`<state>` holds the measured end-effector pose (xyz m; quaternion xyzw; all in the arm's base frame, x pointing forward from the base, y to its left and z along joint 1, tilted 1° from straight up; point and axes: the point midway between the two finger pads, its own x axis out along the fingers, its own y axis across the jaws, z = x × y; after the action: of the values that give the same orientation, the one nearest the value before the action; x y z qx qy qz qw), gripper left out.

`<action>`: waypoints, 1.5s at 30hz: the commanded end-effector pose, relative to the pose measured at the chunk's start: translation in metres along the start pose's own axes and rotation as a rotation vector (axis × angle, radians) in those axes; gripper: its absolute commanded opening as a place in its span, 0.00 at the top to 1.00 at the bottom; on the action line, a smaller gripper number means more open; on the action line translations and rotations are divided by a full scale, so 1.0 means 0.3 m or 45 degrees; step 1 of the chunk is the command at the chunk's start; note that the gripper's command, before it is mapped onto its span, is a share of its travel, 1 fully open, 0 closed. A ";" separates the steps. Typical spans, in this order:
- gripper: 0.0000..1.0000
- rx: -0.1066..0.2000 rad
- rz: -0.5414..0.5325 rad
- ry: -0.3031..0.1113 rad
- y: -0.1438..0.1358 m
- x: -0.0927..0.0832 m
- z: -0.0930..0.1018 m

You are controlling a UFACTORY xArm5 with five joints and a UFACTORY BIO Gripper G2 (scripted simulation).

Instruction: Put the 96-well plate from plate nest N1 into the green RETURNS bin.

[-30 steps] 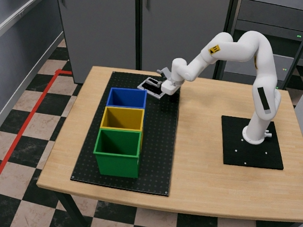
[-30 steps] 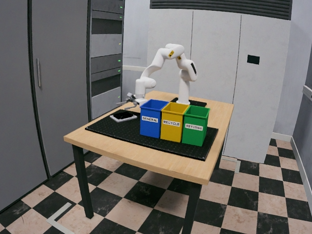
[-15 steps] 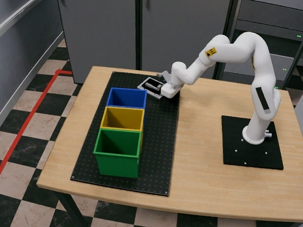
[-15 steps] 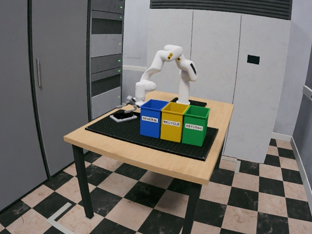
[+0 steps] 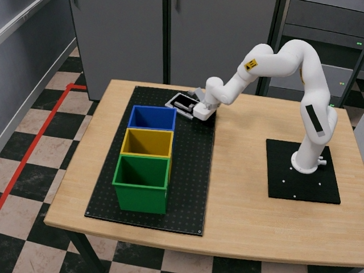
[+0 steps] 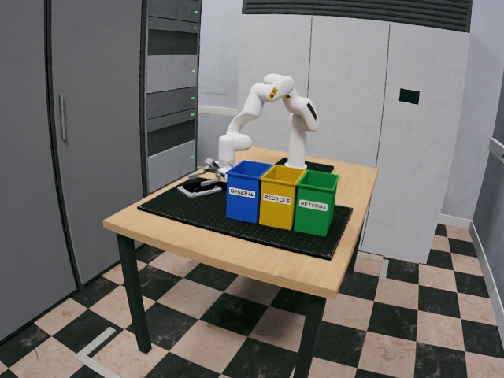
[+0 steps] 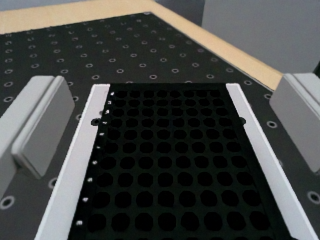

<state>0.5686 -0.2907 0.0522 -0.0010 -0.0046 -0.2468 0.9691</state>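
Your gripper [image 5: 189,99] [image 6: 205,179] [image 7: 172,125] has its fingers spread above the plate nest [image 5: 167,104] [image 6: 199,194] [image 7: 62,185], one towards each long side, gripping nothing. You've got the dark 96-well plate [image 5: 182,99] [image 6: 197,187] [image 7: 170,165] seated in that nest. Near the nest you'll find the blue GENERAL bin [image 5: 152,117] [image 6: 242,207]; farther from it come the yellow RECYCLE bin [image 5: 149,142] [image 6: 276,213], then the green RETURNS bin [image 5: 141,198] [image 6: 313,221], all upright.
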 end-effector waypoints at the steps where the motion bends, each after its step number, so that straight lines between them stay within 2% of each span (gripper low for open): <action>1: 0.63 0.009 0.000 -0.005 0.000 0.004 0.006; 45: 0.63 0.009 0.000 -0.005 0.001 0.004 -0.060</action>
<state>0.5686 -0.2906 0.0319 -0.0009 -0.0042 -0.2468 0.9691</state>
